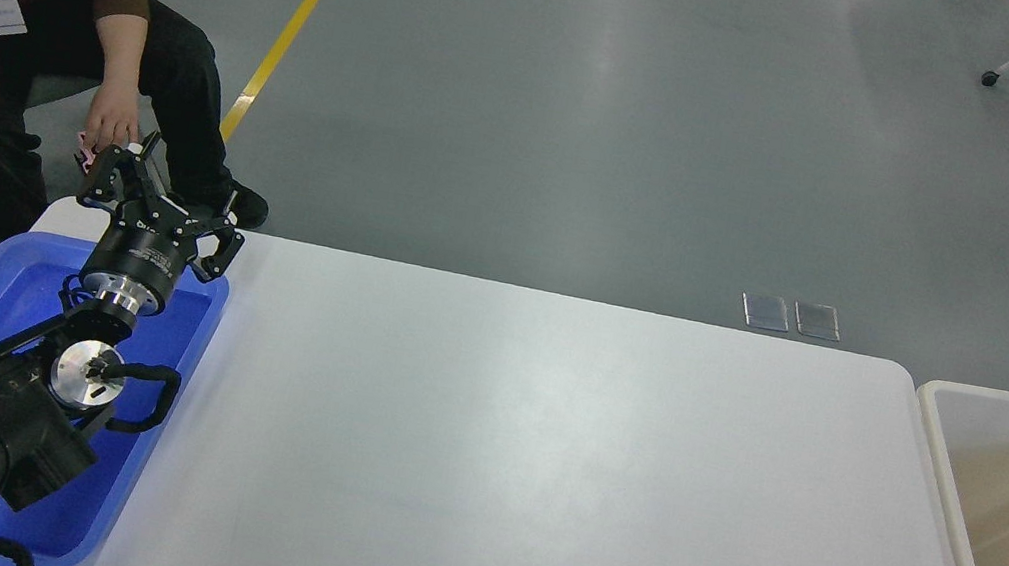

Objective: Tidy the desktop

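Desktop [536, 470] white, grey floor [592, 115] beyond; left gripper [164, 194] spread wide over blue tray [6, 295]

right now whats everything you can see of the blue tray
The blue plastic rectangular tray has a raised rim, rounded corners and a glossy, smooth look. It lies flat at the left end of the large white rounded tabletop, partly overhanging it. My black left arm stretches over it, its hand open above the far rim. No contents are visible inside.

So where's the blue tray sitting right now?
In the head view, the blue tray sits at the left end of the white desktop, under the left gripper, with a seated person just beyond it.
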